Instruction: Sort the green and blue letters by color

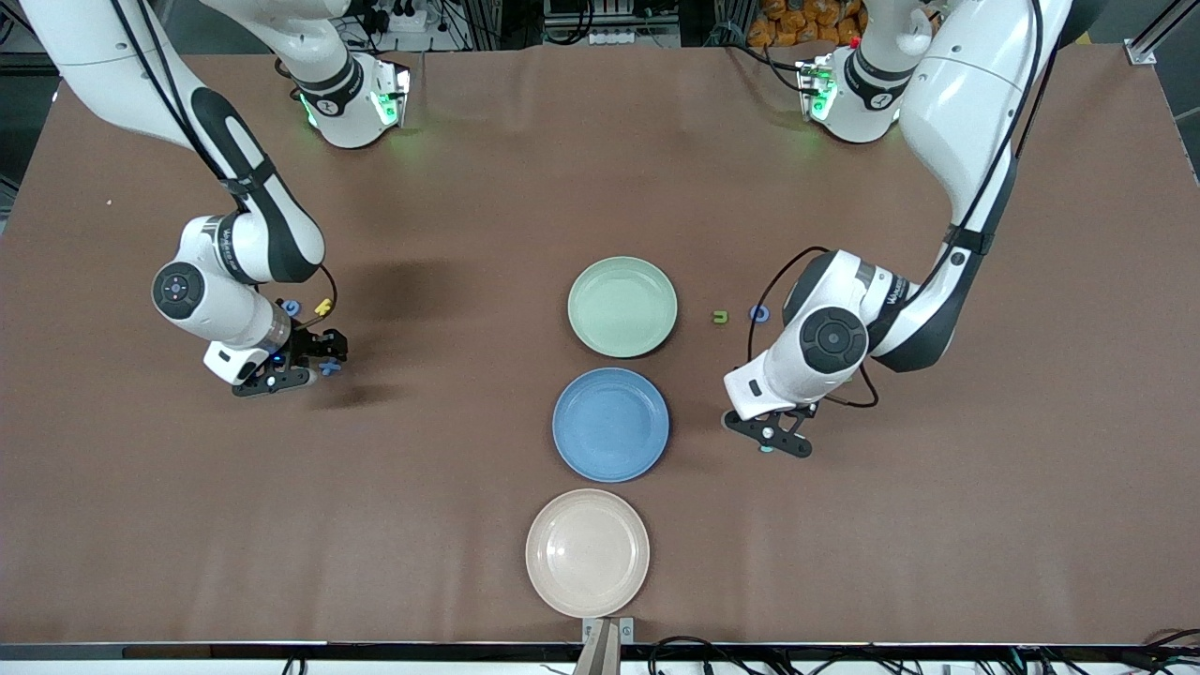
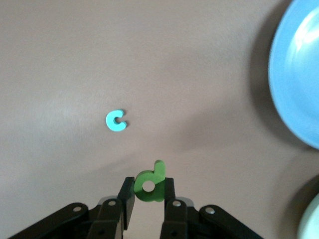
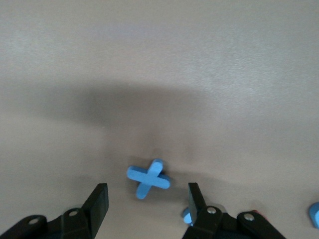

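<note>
Letters are few on your desk (image 1: 141, 525), where three plates lie in a row between your pincers: one green plate (image 1: 622, 307), one blue plate (image 1: 610, 424) and one beige plate (image 1: 587, 551).

Your left pincer (image 2: 149, 199) is clenched on one green letter d (image 2: 150, 184), held up over bare desk beside the blue plate. One light-blue letter c (image 2: 116, 120) lies on the desk out ahead of those fingers. Near that arm's wrist you have one olive letter (image 1: 720, 317) and one blue letter (image 1: 758, 314) beside the green plate.

Your right pincer (image 3: 148, 205) is released, fingers spread low on either side of one blue letter x (image 3: 148, 179). Close by its wrist sit one blue letter (image 1: 292, 307) and one yellow letter (image 1: 323, 306).
</note>
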You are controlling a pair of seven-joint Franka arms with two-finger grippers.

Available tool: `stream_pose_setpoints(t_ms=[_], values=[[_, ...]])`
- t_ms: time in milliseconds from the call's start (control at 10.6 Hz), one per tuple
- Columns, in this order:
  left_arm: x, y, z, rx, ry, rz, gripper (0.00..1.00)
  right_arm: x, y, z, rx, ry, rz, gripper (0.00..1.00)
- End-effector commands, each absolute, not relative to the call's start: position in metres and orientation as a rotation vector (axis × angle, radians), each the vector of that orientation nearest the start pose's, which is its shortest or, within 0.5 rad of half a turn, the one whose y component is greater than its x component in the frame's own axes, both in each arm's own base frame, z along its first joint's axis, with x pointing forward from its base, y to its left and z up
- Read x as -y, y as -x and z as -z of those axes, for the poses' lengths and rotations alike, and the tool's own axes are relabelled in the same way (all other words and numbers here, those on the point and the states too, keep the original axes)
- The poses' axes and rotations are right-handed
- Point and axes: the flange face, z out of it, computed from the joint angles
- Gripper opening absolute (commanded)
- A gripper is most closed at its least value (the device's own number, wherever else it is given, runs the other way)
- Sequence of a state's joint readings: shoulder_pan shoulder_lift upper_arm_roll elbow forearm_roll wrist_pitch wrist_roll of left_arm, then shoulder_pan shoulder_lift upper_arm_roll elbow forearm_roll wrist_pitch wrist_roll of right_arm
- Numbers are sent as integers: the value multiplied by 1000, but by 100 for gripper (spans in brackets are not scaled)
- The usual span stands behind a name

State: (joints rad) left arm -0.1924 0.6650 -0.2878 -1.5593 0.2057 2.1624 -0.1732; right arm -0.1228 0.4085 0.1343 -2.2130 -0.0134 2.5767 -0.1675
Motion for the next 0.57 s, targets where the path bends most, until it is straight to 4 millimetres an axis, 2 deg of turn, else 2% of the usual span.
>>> stream_pose_setpoints(t_ms=[0,189,378,473], values=[[312,-606,-277,-266,3108,-73,0,8,-549,-179,268,3090,-53,71],[336,-590,-274,-213,3103,-81,0,7,-551,-179,243,3090,-46,67],[372,-565,-275,-158,3117,-94,0,6,-553,-178,225,3085,-48,67],[383,-558,-276,-117,3125,-97,0,5,-554,-178,222,3084,-45,67]])
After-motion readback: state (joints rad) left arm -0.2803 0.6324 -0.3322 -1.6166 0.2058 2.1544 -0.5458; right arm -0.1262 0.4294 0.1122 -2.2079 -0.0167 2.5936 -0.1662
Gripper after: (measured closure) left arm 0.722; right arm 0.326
